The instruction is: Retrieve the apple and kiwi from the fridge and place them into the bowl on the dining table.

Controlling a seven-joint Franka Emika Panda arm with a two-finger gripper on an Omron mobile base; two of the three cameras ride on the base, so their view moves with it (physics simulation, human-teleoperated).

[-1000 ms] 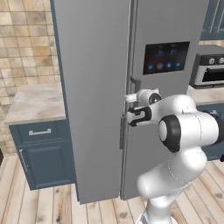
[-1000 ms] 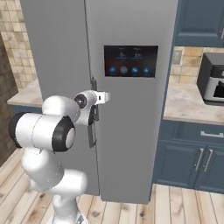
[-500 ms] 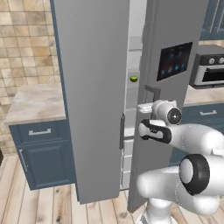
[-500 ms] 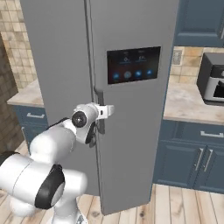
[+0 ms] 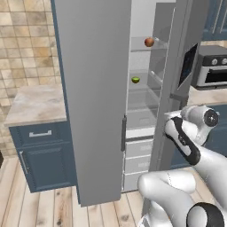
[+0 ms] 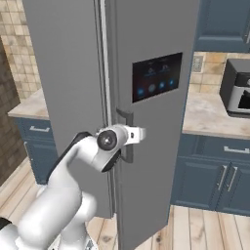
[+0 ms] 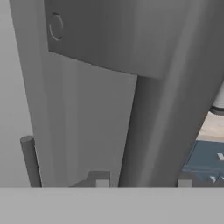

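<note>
Two fruits, apple (image 5: 149,42), kiwi (image 5: 135,80), left base view, shelves inside fridge (image 5: 95,88)

We can read no words, numbers or brand names anywhere. The fridge (image 6: 146,63) has a black dispenser panel (image 6: 156,76) on its right door, and on it we see only a few small blue round icons and faint pale marks, too small and blurred to make out. The oven (image 5: 213,71) has knobs, but we find no legible markings there.
</note>
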